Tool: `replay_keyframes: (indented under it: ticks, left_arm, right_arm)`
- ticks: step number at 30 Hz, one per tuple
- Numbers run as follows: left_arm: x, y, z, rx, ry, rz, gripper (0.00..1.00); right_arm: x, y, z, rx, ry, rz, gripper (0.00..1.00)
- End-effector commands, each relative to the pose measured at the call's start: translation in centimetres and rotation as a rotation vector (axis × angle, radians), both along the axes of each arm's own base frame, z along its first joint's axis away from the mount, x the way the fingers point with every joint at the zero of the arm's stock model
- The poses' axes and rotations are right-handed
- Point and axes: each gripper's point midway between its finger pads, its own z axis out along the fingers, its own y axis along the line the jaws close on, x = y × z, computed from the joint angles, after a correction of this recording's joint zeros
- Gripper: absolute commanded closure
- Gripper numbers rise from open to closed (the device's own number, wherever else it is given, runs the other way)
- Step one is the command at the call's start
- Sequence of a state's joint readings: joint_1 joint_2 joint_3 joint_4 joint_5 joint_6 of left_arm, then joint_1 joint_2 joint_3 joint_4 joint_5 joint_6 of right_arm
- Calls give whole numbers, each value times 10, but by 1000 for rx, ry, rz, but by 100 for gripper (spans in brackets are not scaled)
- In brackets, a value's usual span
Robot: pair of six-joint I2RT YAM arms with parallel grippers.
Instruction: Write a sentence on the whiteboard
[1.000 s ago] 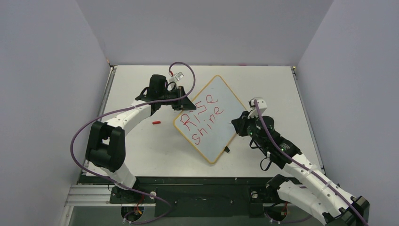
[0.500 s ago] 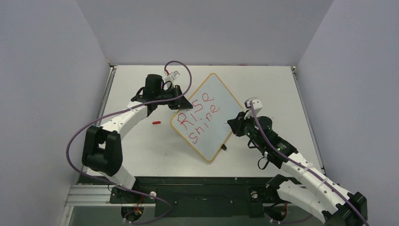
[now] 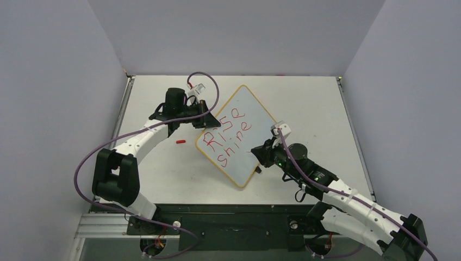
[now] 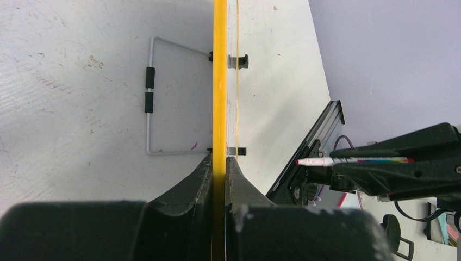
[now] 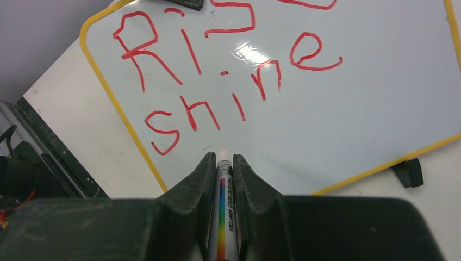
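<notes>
"Rise shine" stands in red on the whiteboard (image 3: 235, 136), set cornerwise mid-worktop (image 3: 304, 103) between my two arms.

My left tool (image 4: 219, 159) is clamped on the board's yellow frame along its upper-left edge. My right tool (image 5: 223, 159) is closed around a marker (image 5: 224, 223), with its tip just under "shine". I can't say from here whether the tip touches the surface. A small red piece (image 3: 181, 142) lies left of the board.
</notes>
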State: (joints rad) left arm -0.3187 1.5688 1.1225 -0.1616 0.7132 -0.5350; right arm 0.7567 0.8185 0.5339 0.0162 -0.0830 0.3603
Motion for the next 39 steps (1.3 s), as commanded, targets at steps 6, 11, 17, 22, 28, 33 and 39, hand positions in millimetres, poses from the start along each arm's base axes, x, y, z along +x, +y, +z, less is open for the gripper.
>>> replay_keyframes:
  ticks: [6, 11, 17, 22, 28, 33, 39]
  left_arm:
    - [17, 7, 20, 4, -140, 25, 100]
    - [19, 7, 17, 5, -134, 27, 100]
    - [20, 7, 16, 5, -130, 30, 100]
    - [21, 6, 16, 0, -130, 28, 100]
    - [21, 6, 16, -2, -128, 30, 100]
    - [22, 7, 14, 2, -126, 34, 100]
    - [22, 7, 13, 5, -127, 34, 100]
  right_arm:
    - [-3, 15, 4, 43, -55, 33, 100]
    - [-5, 17, -1, 56, -49, 36, 100]
    - [-10, 21, -7, 60, -40, 51, 100]
    - [-15, 24, -12, 57, -32, 60, 100]
    - [-17, 28, -16, 47, -27, 61, 100]
    - [-17, 30, -17, 38, -29, 61, 100]
    - [-18, 32, -21, 24, -26, 67, 100]
